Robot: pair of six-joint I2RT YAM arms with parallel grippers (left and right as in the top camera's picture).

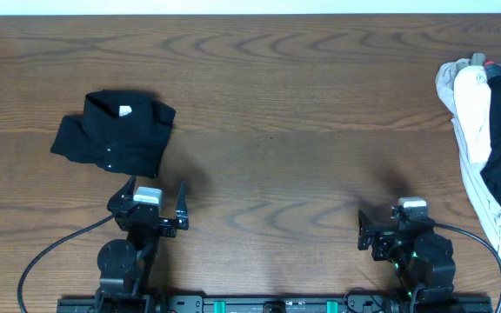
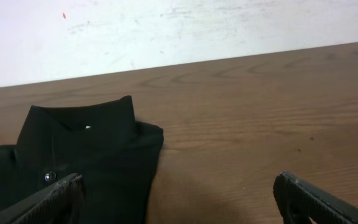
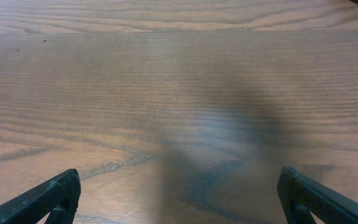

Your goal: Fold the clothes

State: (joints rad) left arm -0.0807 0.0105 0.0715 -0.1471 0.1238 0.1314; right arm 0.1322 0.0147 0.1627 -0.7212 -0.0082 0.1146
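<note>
Clothes are found in two places on the table (image 1: 303, 96): a black shirt (image 1: 116, 135) is laid as a compact bundle at the far left, and a loose pile of garments (image 1: 485, 130) in beige, white and black is heaped at the right edge. The black shirt is placed just ahead of the left gripper (image 1: 155, 193) and slightly to its left. The shirt's collar (image 2: 79, 115) is turned to the far side, and its long axis runs across the table from left to right, roughly square to the gripper's line of reach. The left gripper is held wide open above the wood with nothing between its jaws and is not touching the cloth. The right gripper (image 1: 391, 222) is likewise spread wide and empty over bare wood, well apart from the shirt. The pile is set ahead of the right gripper and to its right, so it is judged to be the right arm's to reach, while the shirt is the left arm's. The bundle appears to be fully folded, though a flap protruding at its left end leaves this uncertain from above.
</note>
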